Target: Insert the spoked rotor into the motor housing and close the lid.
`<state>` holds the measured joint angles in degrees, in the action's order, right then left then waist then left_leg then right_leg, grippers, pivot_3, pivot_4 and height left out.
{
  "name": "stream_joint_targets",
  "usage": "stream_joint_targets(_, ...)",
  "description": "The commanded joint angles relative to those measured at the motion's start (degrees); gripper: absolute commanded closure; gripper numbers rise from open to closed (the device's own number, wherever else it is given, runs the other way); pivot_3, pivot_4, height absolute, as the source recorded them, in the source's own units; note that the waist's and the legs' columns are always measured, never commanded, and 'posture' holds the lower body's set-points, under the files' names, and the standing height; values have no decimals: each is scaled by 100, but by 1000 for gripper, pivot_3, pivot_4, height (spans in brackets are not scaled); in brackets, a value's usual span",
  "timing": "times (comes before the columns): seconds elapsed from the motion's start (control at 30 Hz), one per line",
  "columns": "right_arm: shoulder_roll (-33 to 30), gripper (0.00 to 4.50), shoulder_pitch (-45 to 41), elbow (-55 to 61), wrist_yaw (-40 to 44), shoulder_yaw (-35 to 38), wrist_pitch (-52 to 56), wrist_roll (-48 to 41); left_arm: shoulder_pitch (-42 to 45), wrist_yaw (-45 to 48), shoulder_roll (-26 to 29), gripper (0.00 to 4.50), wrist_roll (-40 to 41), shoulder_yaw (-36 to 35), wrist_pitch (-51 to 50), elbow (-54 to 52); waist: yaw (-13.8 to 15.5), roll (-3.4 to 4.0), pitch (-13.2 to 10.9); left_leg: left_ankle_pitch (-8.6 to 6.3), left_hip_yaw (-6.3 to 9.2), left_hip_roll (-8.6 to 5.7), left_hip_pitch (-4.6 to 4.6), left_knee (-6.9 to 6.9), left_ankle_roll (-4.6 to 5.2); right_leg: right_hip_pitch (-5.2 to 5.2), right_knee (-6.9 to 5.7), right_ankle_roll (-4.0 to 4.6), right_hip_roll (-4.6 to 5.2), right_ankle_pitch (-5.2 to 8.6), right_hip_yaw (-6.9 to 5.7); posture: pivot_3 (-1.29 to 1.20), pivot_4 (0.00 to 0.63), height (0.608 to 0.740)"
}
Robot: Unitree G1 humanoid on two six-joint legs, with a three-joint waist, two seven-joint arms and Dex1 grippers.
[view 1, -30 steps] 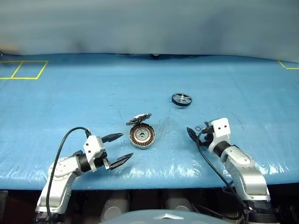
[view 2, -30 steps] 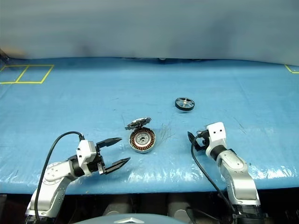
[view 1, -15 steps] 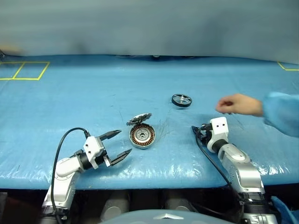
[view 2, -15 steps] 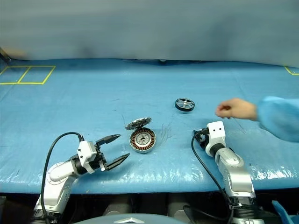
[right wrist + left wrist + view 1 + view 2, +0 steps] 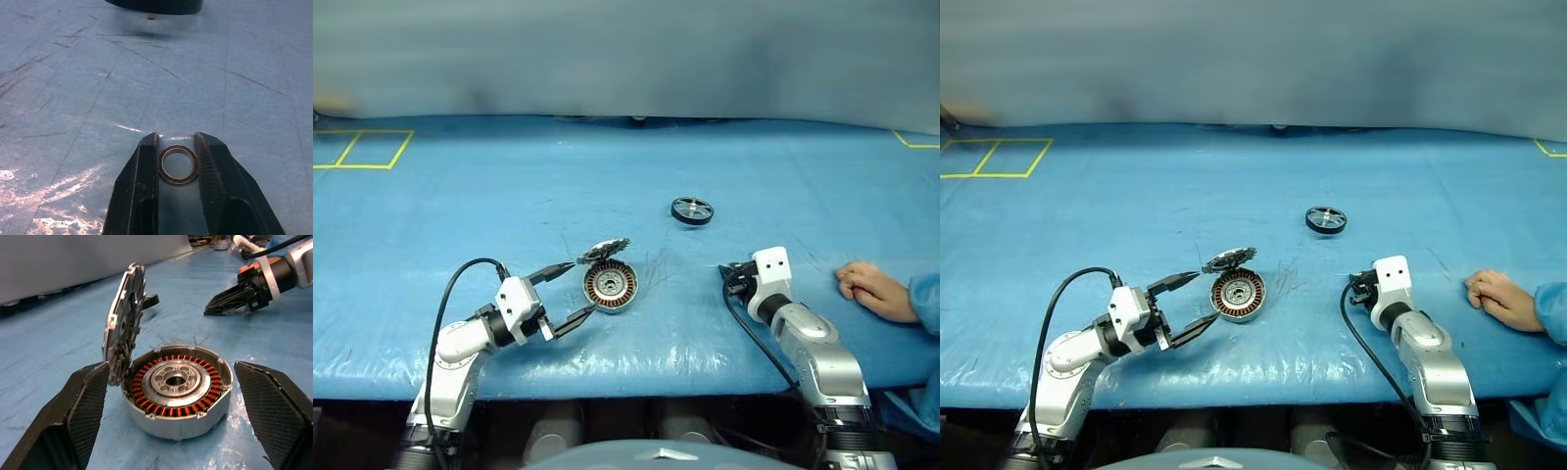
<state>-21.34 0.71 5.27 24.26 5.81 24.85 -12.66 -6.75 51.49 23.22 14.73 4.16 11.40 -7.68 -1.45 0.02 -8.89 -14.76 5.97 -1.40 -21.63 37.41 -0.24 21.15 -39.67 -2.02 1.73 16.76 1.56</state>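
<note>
The motor housing lies on the blue mat with its copper windings showing. Its lid stands tilted up from the far rim, jagged inner face toward the housing. My left gripper is open just left of the housing, and its fingers flank it without touching. The spoked rotor lies flat farther back and to the right, also the dark rim ahead of my right gripper. My right gripper is shut on a small metal ring low on the mat, right of the housing.
A person's hand in a blue sleeve rests on the mat at the right edge, beside my right arm. Yellow tape squares mark the far left corner. The table's front edge runs just below both grippers.
My right gripper has closed on the small ring. My left gripper has moved right, up to the housing. A person's hand reached in near the right gripper, then drew back to the right edge.
</note>
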Motion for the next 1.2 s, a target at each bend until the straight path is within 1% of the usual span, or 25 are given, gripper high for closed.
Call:
stream_joint_targets(0.03,-167,3524,224,495,971,-429,-254,-360,-68,-155,80,174,-27,122,-247,-532,-12,1,-2,0,0,0,0,-5,0,2,2,0,-1,0,1,0,150,740)
stream_joint_targets(0.1,-353,3524,282,816,1346,-695,-274,-401,-125,-94,217,174,-25,237,-513,-692,-27,2,-5,0,0,1,-1,-16,0,9,3,2,-1,1,2,0,150,740)
stream_joint_targets(0.2,-441,3524,185,1189,1638,-1040,-229,-464,-201,-109,346,174,-94,374,-642,-846,-55,13,-13,0,-3,1,-6,-26,0,22,2,5,-1,3,2,0,150,740)
stream_joint_targets(0.33,-408,3524,-83,1308,1639,-1415,-195,-262,-267,-213,414,174,-243,484,-645,-956,-44,0,-21,0,-3,0,-7,-28,0,22,7,4,0,3,0,0,150,740)
stream_joint_targets(0.47,-256,3524,-480,1237,1618,-1828,-156,-119,110,-144,422,174,-224,404,-590,-389,0,-6,-27,0,-3,-1,-11,-28,-1,25,13,4,0,3,-3,0,150,740)
stream_joint_targets(0.57,-185,3524,-650,1119,1634,-2008,-139,-79,191,-171,451,174,-349,436,-518,-255,3,-7,-27,2,0,0,-13,-30,-3,27,14,4,-1,3,-12,0,150,740)
stream_joint_targets(0.67,-92,3524,-872,940,1640,-2269,-215,58,172,-316,401,174,-366,391,-650,-211,0,-10,-28,1,-1,-5,-18,-35,-3,30,21,4,1,2,-13,0,150,740)
stream_joint_targets(0.9,80,3524,-1155,685,1683,-2524,-285,181,196,-498,368,174,-437,438,-661,-169,-4,-10,-29,1,3,-5,-31,-38,-4,43,25,4,18,2,-14,0,150,740)
stream_joint_targets(1.07,232,3524,-1317,462,1638,-2644,-321,356,368,-536,427,174,-772,536,-495,-16,4,-10,-29,1,3,-9,-30,-37,-3,42,24,4,20,2,-22,0,150,740)
stream_joint_targets(1.2,315,3524,-1416,328,1633,-2707,-349,459,446,-576,388,174,-797,552,-506,53,-1,-10,-29,1,3,-10,-30,-37,-4,42,24,4,22,2,-29,0,150,740)
